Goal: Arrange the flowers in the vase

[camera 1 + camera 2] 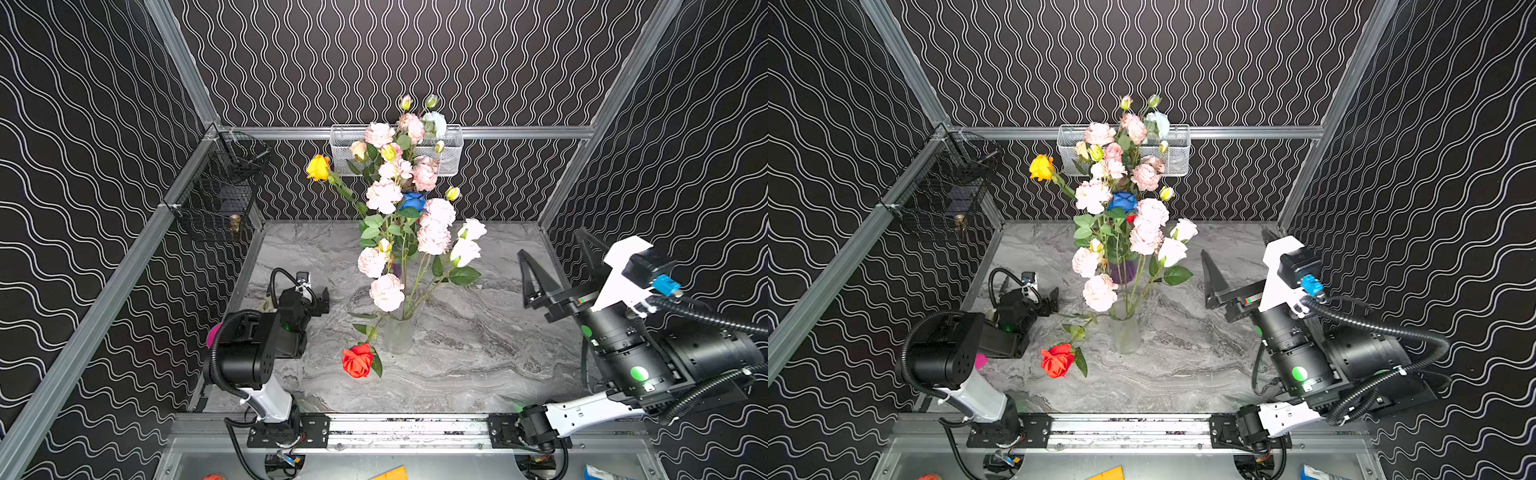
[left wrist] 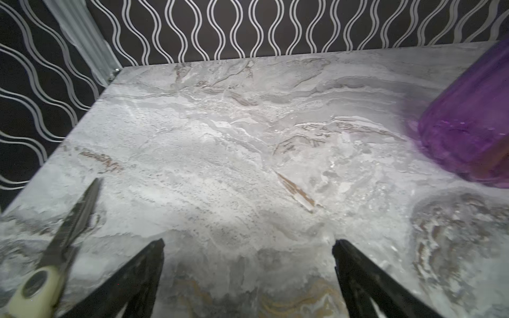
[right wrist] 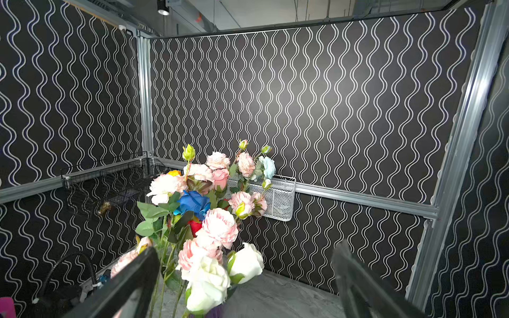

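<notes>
Right gripper (image 1: 549,243) and left gripper (image 2: 248,246) were wide open, empty; most flowers (image 1: 432,239) stood in vases (image 1: 398,334), only 1 red rose (image 1: 357,360) hung out over the rim.

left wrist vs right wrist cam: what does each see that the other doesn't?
Left wrist only: scissors lying on the table, the base of a purple vase, and the open left hand over the marble.

Right wrist only: the flowers standing bunched, a white mesh basket and a black wire basket on the wall rails, and the open right hand, which holds nothing.

Both: the marble table and the wavy-patterned wall.
</notes>
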`<state>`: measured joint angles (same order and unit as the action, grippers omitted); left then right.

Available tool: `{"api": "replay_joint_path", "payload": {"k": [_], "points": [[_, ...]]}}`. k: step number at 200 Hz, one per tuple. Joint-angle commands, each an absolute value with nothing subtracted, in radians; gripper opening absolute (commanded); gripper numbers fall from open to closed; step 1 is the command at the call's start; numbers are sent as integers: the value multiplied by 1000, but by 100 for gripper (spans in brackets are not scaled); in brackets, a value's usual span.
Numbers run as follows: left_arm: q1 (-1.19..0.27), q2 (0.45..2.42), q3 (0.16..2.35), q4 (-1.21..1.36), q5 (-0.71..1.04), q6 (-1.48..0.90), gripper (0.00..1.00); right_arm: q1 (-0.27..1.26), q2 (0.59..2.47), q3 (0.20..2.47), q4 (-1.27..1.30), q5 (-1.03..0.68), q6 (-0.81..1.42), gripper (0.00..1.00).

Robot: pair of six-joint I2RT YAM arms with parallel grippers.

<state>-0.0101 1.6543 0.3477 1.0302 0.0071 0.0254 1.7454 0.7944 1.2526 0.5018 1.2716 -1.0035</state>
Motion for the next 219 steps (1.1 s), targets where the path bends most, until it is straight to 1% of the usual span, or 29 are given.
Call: {"api": "replay_joint_path", "payload": {"k": [1,28,46,62,72,122,139,146,190,210,219], "points": [[-13,1654,354,1052,7,41,99,1734,794,1246,559,1258,-1006,99],[-14,1654,354,1048,7,41,99,1716,760,1218,571,1243,-993,99],[-15,1654,356,1049,6,41,99,1691,750,1230,496,1243,-938,99],[-14,1654,355,1049,5,41,99,1662,729,1211,507,1215,-923,99],[-15,1654,355,1049,6,43,99,1630,733,1222,461,1204,-887,99],[-15,1654,356,1047,5,42,99,1318,822,1296,165,1033,-581,99],[-14,1654,356,1048,4,42,99,1236,850,1322,76,988,-495,99],[-15,1654,357,1048,3,42,99,1201,862,1332,37,942,-455,99],[-15,1654,356,1046,4,42,99,1012,878,1315,-53,776,-310,99],[-15,1655,356,1047,2,42,99,877,875,1281,-93,651,-233,99],[-15,1654,356,1047,2,42,99,790,869,1256,-101,593,-198,99]]}}
